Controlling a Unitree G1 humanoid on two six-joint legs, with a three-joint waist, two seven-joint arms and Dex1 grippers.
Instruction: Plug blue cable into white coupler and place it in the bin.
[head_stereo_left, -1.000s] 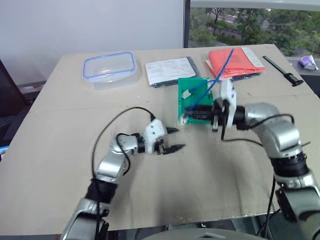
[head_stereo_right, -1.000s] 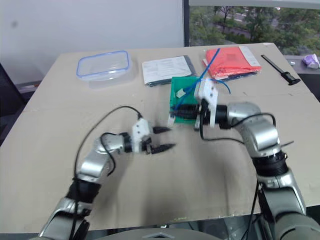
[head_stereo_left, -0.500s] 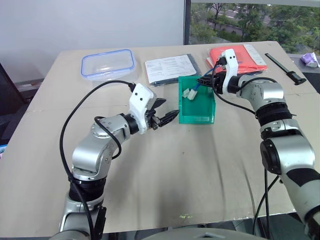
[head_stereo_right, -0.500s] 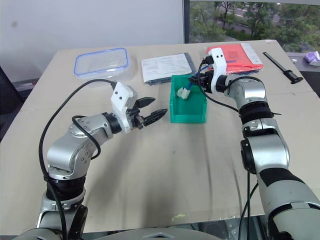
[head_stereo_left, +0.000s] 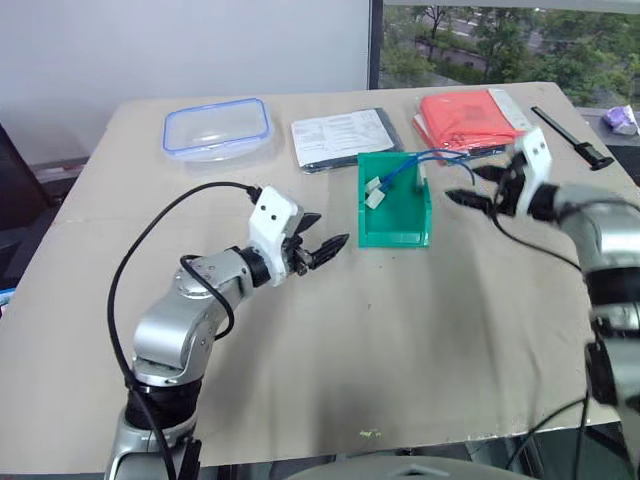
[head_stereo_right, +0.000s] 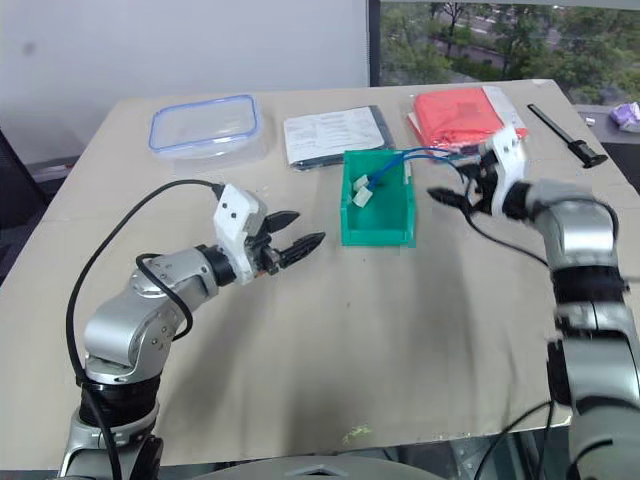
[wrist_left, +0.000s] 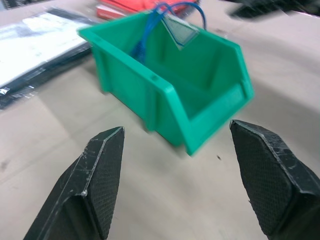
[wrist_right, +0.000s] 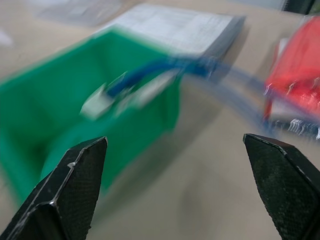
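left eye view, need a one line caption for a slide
Blue cable with white coupler draped into the green bin, both grippers, left and right, open beside it.

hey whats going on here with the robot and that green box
A two-armed robot is dropping a blue cable with a white coupler into the green bin. The coupler end hangs inside the bin, while the rest of the cable loops over the right side wall. The right gripper is open beside the bin, holding nothing. The left gripper is open too, on the bin's other side.
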